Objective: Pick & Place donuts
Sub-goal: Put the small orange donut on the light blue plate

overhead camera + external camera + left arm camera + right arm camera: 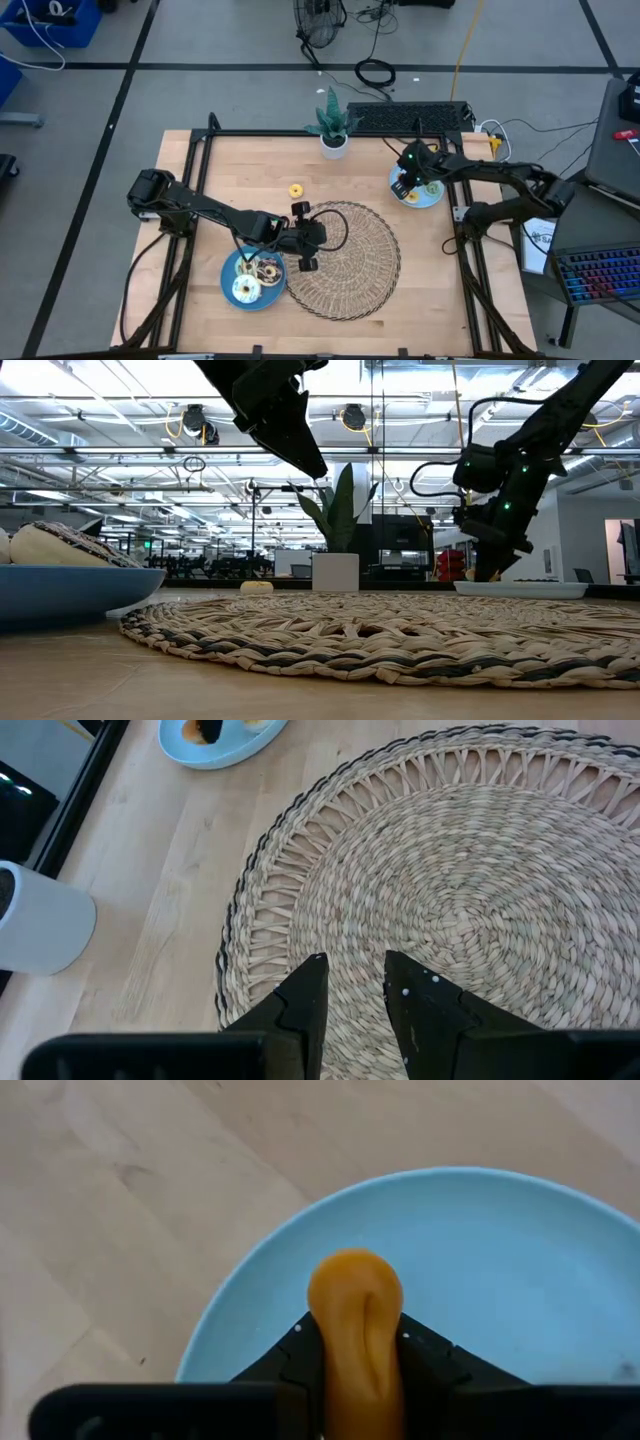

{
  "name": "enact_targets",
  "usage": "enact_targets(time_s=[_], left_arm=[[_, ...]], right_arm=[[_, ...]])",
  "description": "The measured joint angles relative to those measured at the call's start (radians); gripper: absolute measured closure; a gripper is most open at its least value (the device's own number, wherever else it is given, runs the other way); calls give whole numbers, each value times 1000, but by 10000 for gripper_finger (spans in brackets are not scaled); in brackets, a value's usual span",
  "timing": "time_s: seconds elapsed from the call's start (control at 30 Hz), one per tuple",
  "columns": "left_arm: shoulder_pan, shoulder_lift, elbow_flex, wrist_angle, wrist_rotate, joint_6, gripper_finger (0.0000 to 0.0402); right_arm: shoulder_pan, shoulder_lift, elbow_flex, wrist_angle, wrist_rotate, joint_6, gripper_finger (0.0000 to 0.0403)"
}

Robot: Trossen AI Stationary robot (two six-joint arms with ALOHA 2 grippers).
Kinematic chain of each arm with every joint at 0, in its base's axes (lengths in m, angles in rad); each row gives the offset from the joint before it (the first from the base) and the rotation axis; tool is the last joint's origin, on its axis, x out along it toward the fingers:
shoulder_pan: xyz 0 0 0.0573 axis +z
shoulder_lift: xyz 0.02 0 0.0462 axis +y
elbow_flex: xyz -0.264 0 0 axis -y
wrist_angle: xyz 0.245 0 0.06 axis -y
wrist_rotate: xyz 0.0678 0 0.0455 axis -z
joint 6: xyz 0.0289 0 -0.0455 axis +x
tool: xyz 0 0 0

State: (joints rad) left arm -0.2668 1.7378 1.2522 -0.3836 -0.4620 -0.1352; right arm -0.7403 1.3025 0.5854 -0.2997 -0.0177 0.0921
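Right gripper [362, 1380]: your fingers are pinched narrow on an orange donut [357, 1330], squeezed into an upright oval between them. It hangs over the light blue plate [520, 1250] at the table's far right; you cannot tell whether the donut touches the plate. In the high view that plate [432, 197] also carries a greenish piece, too small to make out.

Left gripper [350, 985]: your fingers stand a narrow gap apart with nothing between them, poised over the far-left part of the woven wicker mat [480, 880]. In the high view this gripper [305, 252] sits over the mat [345, 260], up and right of the darker blue plate [232, 275].

Donuts, remaining stock:
- Darker blue plate, front left: several donuts heaped together, among them a white-iced donut [246, 290] at the near side and a brown-and-white sprinkled donut [267, 270] beside it. In the low view the heap shows at the left edge above the plate rim [70, 585].
- Loose item: one yellow donut [296, 190] lying flat on the bare wood, beyond the mat and well apart from both plates.

Other fixtures: a potted plant [333, 130] in a white pot at the far middle edge of the wooden table [200, 320]; the same white pot [40, 920] shows in your left wrist view.
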Motion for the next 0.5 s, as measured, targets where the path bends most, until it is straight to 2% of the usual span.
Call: enact_targets(time_s=[0.17,0.33,0.5], left_arm=[[0,0,0,4,0,0,295],[0,0,0,45,0,0,295],[0,0,0,117,0,0,295]], right_arm=[[0,1,0,4,85,-50,298],[0,-33,0,5,169,-62,231],[2,-68,0,-10,173,-62,175]])
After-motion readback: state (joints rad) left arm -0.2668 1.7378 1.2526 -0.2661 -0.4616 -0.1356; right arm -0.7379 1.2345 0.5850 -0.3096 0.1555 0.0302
